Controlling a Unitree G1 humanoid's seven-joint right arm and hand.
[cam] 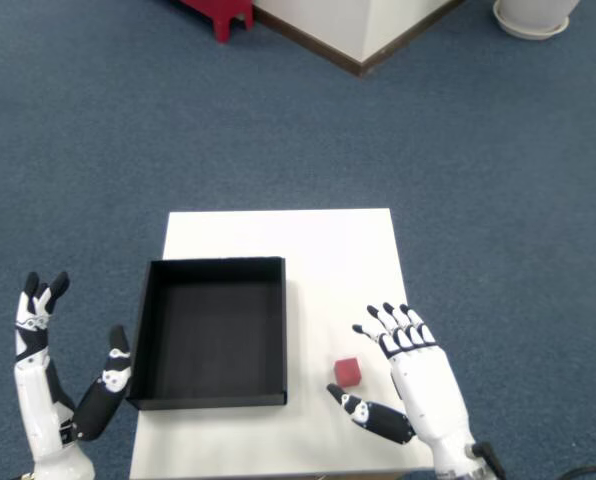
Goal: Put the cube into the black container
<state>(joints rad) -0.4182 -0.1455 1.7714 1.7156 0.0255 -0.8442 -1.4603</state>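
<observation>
A small red cube (349,372) rests on the white table (328,260), just right of the black container (214,331). The container is an empty open tray with low walls. My right hand (403,370) is open just right of the cube, fingers spread and pointing away from me. Its thumb (363,410) reaches left below the cube, a small gap apart from it. The left hand (48,375) is raised off the table's left edge, open, beside the container's left wall.
The table stands on blue carpet. Far behind are a red stool leg (218,15), a white cabinet corner (358,35) and a white round base (533,15) at the top right.
</observation>
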